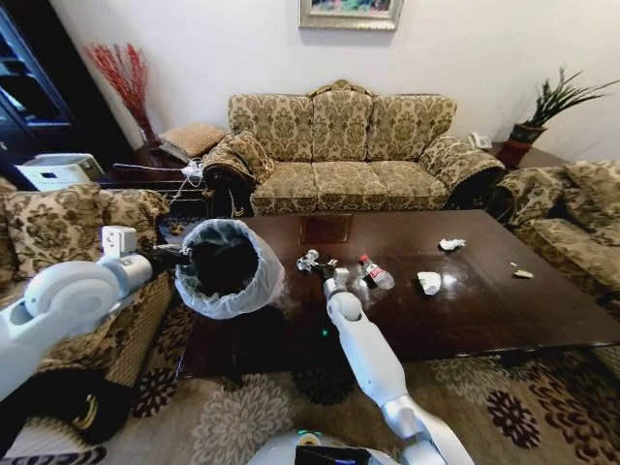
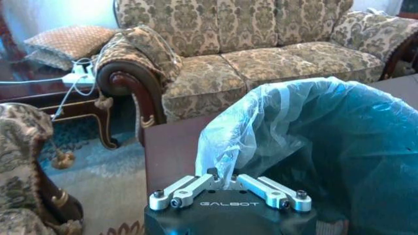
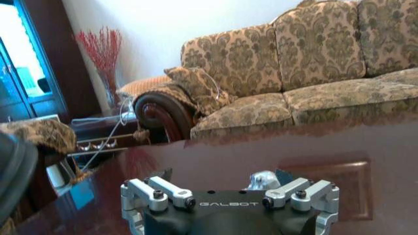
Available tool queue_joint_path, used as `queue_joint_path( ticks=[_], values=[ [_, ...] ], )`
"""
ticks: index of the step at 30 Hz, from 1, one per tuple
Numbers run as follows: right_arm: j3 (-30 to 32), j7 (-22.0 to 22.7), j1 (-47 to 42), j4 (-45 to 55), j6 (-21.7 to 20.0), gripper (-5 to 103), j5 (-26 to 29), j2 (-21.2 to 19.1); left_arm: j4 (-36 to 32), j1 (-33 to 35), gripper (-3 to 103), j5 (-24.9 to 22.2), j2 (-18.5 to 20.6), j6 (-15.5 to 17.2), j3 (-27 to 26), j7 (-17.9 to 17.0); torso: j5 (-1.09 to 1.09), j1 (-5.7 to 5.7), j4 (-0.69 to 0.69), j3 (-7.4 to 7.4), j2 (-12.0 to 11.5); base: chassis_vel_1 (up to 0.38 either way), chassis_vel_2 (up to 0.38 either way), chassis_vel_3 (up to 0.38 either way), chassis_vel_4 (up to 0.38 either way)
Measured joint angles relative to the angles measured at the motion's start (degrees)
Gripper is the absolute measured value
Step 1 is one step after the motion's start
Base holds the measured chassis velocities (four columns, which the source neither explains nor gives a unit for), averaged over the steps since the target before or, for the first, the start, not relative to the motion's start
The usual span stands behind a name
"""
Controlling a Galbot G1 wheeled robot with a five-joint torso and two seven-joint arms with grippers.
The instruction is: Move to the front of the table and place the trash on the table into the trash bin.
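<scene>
Translucent bag rim of trash bin (image 1: 231,269) between closed left jaws; right jaws apart.

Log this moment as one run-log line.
left gripper: holds trash bin by bag rim | right gripper: over table | bottle: on table

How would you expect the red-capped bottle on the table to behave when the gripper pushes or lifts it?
The red-capped bottle lies on its side on the glossy table, so it would probably roll or slide. It looks clear and empty, likely light.
</scene>
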Motion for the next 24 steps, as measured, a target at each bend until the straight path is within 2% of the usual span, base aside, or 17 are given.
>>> queue_joint_path(
  ticks=[8, 14, 24],
  values=[
    [0.4, -0.5, 2.9, -8.4, 2.7, 100, -2.8, 1.0, -0.3, -0.1, 1, -1.1, 0.8, 0.0, -0.5, -0.3, 0.02, 0.07, -0.02, 0.03, 0.0, 0.000, 0.000, 0.000, 0.000],
    [1.1, -1.5, 4.5, -13.1, 4.9, 100, -2.4, 1.0, -0.4, 0.1, 1, -1.2, 0.5, 0.0, -0.4, -0.4, 0.01, 0.03, 0.00, 0.02, 0.0, 0.000, 0.000, 0.000, 0.000],
    [0.9, -4.3, 5.4, -15.7, 6.8, 100, -6.2, 0.9, -0.6, 0.2, 1, -1.4, 0.2, 0.0, 0.2, -0.4, 0.00, 0.04, -0.01, 0.02, 0.0, 0.000, 0.000, 0.000, 0.000]
  ],
)
